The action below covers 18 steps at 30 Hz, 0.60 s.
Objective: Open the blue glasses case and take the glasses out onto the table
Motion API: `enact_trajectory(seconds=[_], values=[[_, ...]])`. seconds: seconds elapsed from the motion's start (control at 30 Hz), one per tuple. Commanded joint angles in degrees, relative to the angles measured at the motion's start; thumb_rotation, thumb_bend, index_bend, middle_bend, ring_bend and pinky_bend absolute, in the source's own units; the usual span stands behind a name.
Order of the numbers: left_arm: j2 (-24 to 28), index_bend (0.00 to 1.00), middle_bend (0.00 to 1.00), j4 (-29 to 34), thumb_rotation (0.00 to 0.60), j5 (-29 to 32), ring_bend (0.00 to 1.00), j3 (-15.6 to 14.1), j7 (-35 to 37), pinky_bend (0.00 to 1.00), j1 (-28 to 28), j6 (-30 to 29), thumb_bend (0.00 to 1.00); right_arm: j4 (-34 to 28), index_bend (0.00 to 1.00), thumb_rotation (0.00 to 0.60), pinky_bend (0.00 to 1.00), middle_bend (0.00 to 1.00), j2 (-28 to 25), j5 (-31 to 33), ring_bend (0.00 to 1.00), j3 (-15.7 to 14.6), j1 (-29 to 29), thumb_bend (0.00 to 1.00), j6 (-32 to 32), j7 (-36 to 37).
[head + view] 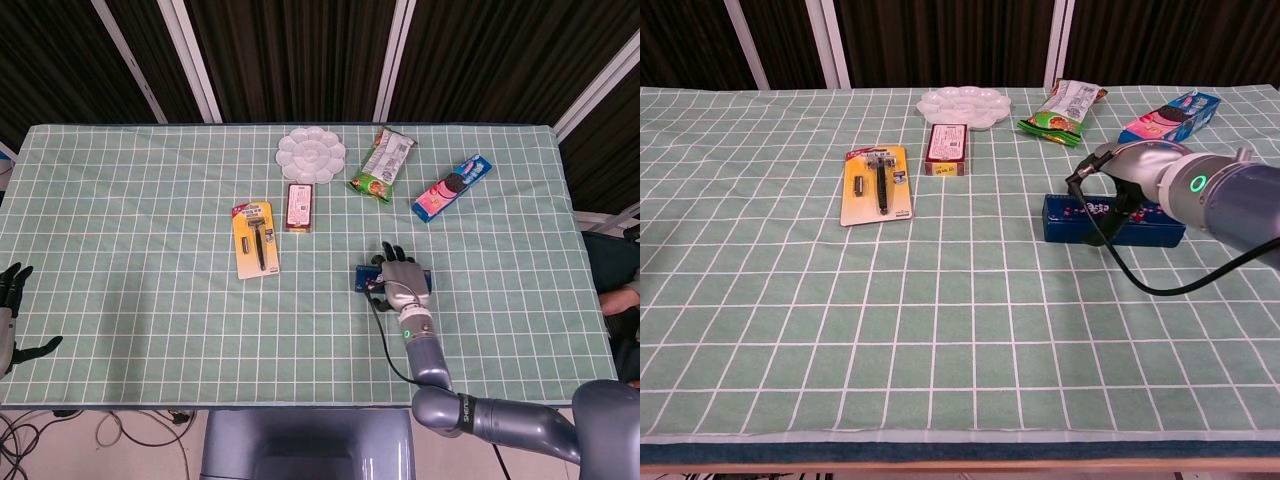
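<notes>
The blue glasses case (364, 277) (1064, 220) lies closed and flat on the green checked cloth, right of centre. My right hand (397, 273) (1130, 168) lies over the middle of the case, fingers spread across its top. A dark finger (1104, 222) hangs down the case's near face. Both ends of the case show beside the hand. My left hand (10, 310) hangs off the table's left edge with its fingers apart and holds nothing. No glasses are visible.
Behind the case lie a yellow razor pack (256, 238), a red box (299, 206), a white palette dish (311, 155), a green snack bag (382, 163) and a blue-pink cookie pack (452, 187). A black cable (1140, 280) loops off the right wrist.
</notes>
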<state>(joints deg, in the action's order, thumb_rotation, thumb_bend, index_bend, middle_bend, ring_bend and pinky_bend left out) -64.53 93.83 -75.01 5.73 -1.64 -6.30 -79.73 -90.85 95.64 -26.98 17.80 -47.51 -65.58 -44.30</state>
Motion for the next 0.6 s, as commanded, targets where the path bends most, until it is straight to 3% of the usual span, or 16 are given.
enact_trajectory(seconds=[0.03, 0.2, 0.6], values=[[0.0, 0.0, 0.0, 0.0, 0.6, 0.1, 0.0, 0.0, 0.1, 0.0, 0.0, 0.1, 0.04, 0.2, 0.26, 0.6, 0.21, 0.0, 0.2, 0.1, 0.0, -0.1, -0.3, 0.41, 0.0, 0.2], [0.1, 0.0, 0.0, 0.1, 0.6, 0.1, 0.0, 0.0, 0.1, 0.0, 0.0, 0.1, 0.04, 0.3, 0.26, 0.6, 0.21, 0.0, 0.4, 0.2, 0.0, -0.2, -0.7, 0.5, 0.0, 0.4], [0.3, 0.0, 0.0, 0.2, 0.6, 0.5, 0.0, 0.1, 0.6, 0.0, -0.1, 0.4, 0.04, 0.8, 0.26, 0.6, 0.21, 0.0, 0.9, 0.9, 0.0, -0.6, -1.5, 0.57, -0.3, 0.6]])
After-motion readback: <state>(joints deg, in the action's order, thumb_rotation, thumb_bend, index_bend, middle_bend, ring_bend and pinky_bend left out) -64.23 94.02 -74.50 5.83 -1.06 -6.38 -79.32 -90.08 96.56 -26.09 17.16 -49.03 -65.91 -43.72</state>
